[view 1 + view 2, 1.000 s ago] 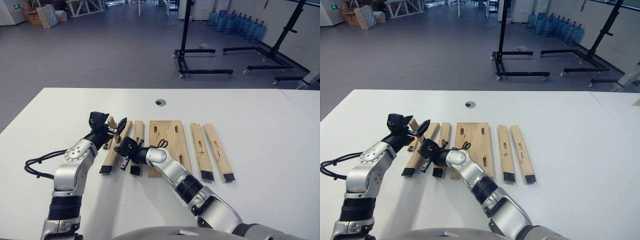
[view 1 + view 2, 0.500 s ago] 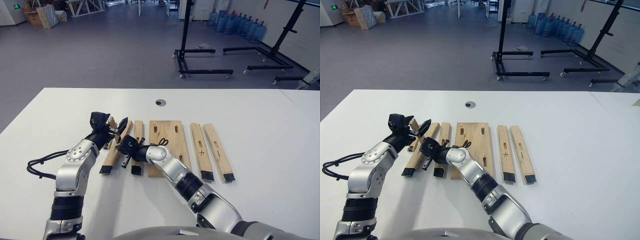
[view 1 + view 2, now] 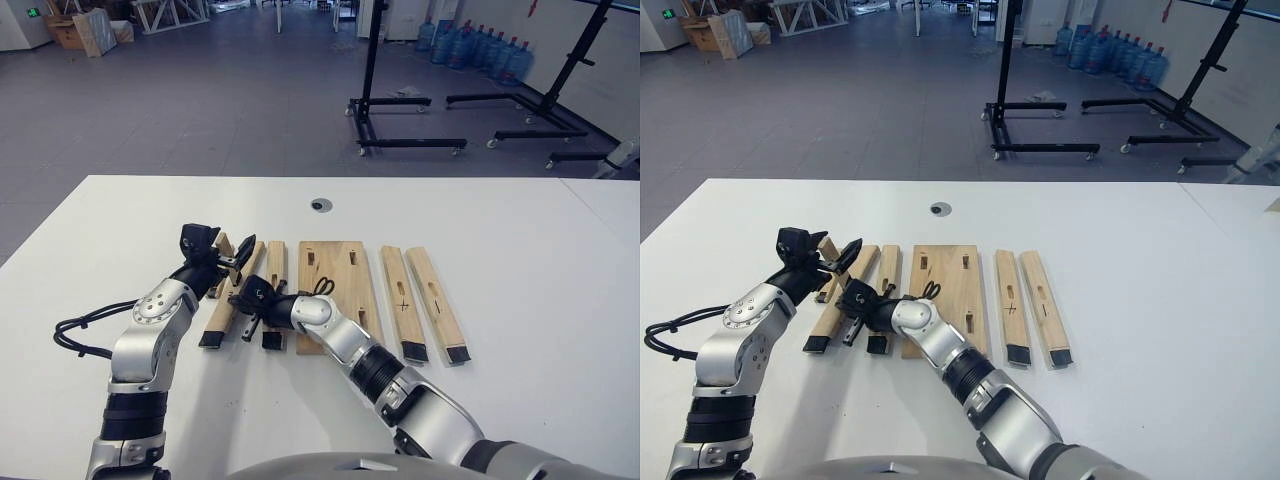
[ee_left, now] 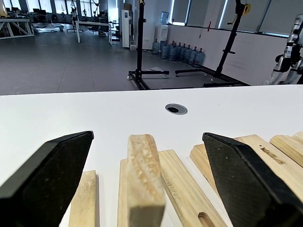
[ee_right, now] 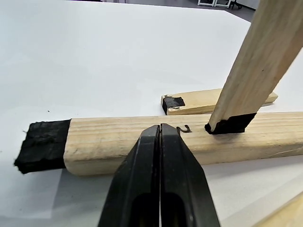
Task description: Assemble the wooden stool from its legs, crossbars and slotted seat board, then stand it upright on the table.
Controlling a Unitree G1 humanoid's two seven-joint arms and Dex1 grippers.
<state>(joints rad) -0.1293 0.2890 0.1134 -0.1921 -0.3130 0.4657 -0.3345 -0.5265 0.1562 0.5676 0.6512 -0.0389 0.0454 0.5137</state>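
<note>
Finding the seat board [image 3: 350, 290] lying flat on the table [image 3: 520, 250], two legs [image 3: 397, 290] just beside it on the right, more legs [image 3: 275, 265] just beside it on the left; finding a thinner stick [image 5: 258, 61] leaning tilted, its black-capped end stuck into the slot of one left-hand leg [image 5: 94, 142]; holding the left gripper [image 3: 239, 257] with fingers [image 4: 52, 170] spread wide apart, one on each side of the stick's upper end, apparently touching neither side; holding the right gripper [image 5: 160, 130] with fingers pressed together on nothing, tips down close to that same leg, contact impossible to tell; judging the wood to be light, stiff and sturdy, yet smooth enough to be sliding on the slick tabletop; expecting more friction from the black caps than from bare wood; favouring a pinch across a leg's narrow faces, near the middle for carrying, nearer one end for steering into a slot; treating the seat board as too wide for a flat pinch, so taking it by an edge, or pinning it down while pushing a leg in; minding the leaning stick, likely toppling at a nudge.
</note>
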